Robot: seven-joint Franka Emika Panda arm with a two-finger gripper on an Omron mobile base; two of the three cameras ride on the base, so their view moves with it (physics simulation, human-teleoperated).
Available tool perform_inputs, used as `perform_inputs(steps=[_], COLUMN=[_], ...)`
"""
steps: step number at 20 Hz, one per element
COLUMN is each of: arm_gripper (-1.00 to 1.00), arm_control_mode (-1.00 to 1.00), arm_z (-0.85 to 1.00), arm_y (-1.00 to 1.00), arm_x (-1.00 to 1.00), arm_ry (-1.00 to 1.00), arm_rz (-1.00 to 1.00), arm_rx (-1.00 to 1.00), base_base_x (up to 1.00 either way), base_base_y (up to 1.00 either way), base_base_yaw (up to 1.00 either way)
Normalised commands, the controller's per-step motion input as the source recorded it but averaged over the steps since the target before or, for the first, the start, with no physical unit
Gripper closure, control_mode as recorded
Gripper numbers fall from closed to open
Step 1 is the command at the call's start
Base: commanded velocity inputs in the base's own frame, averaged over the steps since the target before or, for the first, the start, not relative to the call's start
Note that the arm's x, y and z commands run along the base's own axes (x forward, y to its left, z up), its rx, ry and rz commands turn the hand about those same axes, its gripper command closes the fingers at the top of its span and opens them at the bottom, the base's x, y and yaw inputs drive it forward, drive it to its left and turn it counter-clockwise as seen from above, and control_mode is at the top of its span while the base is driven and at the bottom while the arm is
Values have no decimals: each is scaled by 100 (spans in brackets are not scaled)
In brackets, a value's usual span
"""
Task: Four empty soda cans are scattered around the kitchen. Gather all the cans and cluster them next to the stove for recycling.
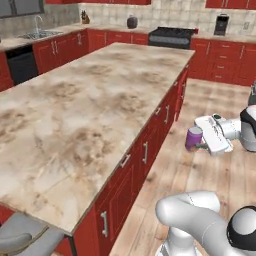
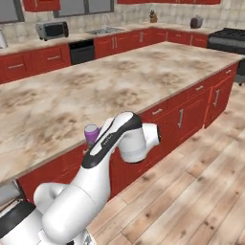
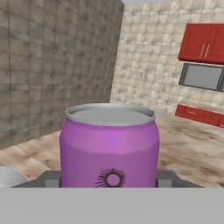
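Note:
A purple soda can (image 3: 109,144) with a silvery top stands upright between my gripper's (image 3: 109,180) dark fingers (image 3: 168,178), which press on both its sides. My gripper (image 1: 199,145) holds this soda can (image 1: 193,138) in the air above the wooden floor, beside the island's red drawers. From the right base view the soda can (image 2: 91,133) peeks out behind my white forearm, level with the island top. The black stove (image 1: 170,36) sits against the far wall, well beyond the island; its edge (image 2: 228,40) shows at the far right.
The long beige marbled island (image 1: 85,105) with red cabinet fronts (image 1: 150,145) lies to my left. A grey stool (image 1: 22,237) stands at its near corner. Sink (image 1: 37,34), black dishwasher (image 1: 21,64) and a toaster oven (image 2: 51,30) line the back counters. Wooden floor (image 1: 210,105) runs toward the stove.

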Motion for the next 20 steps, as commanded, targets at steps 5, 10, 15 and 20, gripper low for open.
perform_inputs(steps=[5,10,15,20], arm_gripper=[100,100,100,100], arm_control_mode=[100,100,100,100], arm_z=[0,0,0,0], arm_y=[0,0,0,0], arm_x=[0,0,0,0], arm_ry=[0,0,0,0], arm_rz=[0,0,0,0], arm_rx=[0,0,0,0], base_base_x=[5,1,0,0], base_base_y=[0,0,0,0], base_base_yaw=[-50,-48,-45,-43])
